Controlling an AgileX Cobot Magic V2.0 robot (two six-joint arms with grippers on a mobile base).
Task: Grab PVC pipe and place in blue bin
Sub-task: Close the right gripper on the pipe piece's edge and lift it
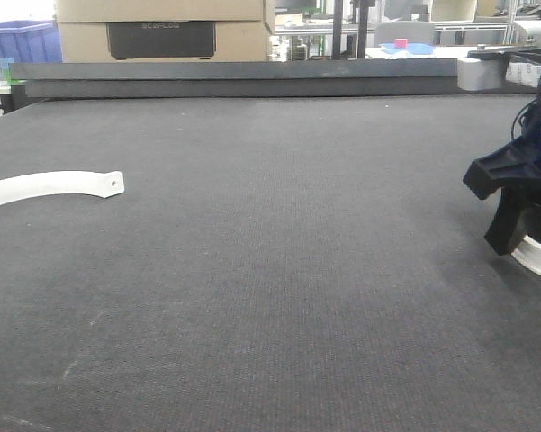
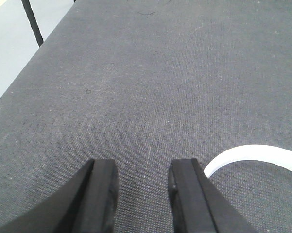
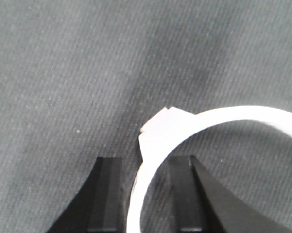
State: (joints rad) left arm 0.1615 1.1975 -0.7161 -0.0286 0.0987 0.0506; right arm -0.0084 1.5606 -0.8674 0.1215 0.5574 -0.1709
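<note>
My left claw and right claw are plain black. The bench is dark grey with a fine woven speckle. The curved pipe is white. Far back are a blue bin and a tan cardboard box.

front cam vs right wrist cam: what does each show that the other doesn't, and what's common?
Front only: a second curved white PVC strip lying far left on the dark gray mat, with a hole in its tip, and the blue bin in the background at top left. Right wrist only: the right gripper stands open with the near PVC strip running between its fingers, its notched end just ahead of them. Shared: that gripper, the strip under it, and the mat.
</note>
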